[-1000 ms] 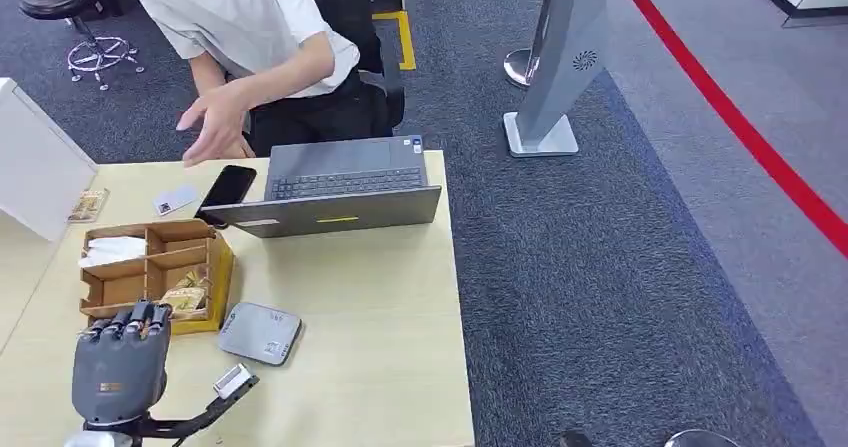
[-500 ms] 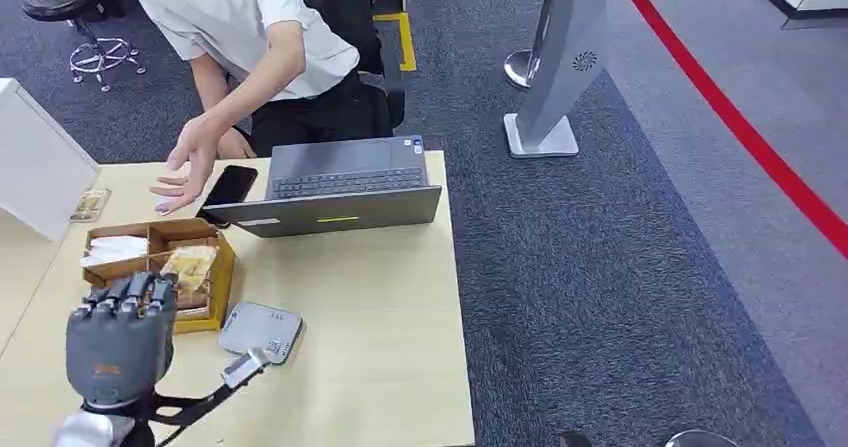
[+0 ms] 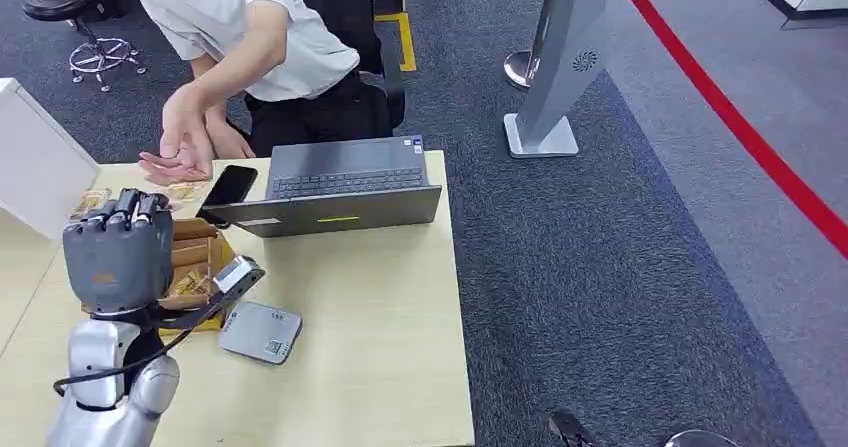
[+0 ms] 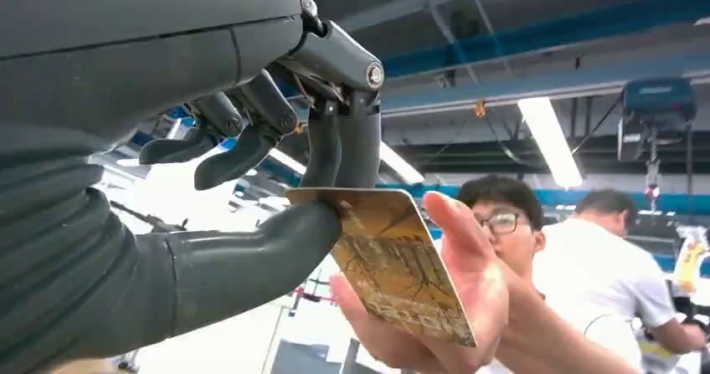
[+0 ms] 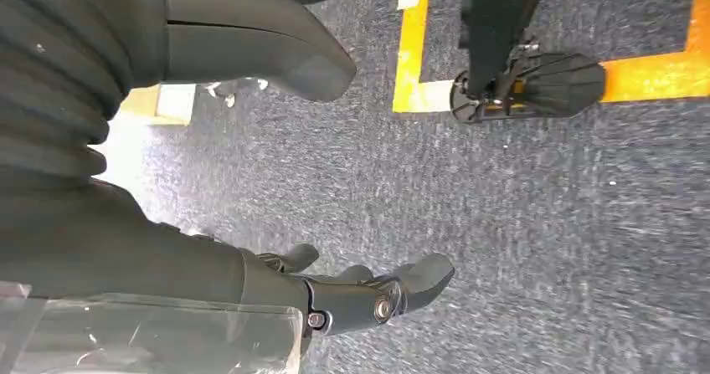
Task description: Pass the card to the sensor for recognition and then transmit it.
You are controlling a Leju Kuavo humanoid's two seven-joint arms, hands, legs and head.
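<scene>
- Head view: my left hand (image 3: 117, 252) is raised at the left of the frame, back of the hand toward the camera, over the wooden tray (image 3: 205, 257). From this angle I can't see what the fingers are doing. The grey sensor (image 3: 260, 332) lies flat on the table (image 3: 380, 327), just lower right of the hand. A person's hand (image 3: 180, 152) is held open, palm up, at the upper left, right above my hand. There's a laptop (image 3: 345, 187) at the far edge of the table with a black phone (image 3: 228, 185) next to it.
- Left wrist view: here it's clear, thumb and fingers (image 4: 339, 152) are clamped on the top corner of the card (image 4: 393, 261), the other fingers curled loose above. The gold card slants down to the lower middle of the frame and lies against the person's open palm (image 4: 456, 286).
- Right wrist view: my right hand (image 5: 368, 294) hangs over grey carpet (image 5: 544, 223), nothing in it, fingers lightly bent and apart. Yellow floor tape (image 5: 410, 48) along the top.
</scene>
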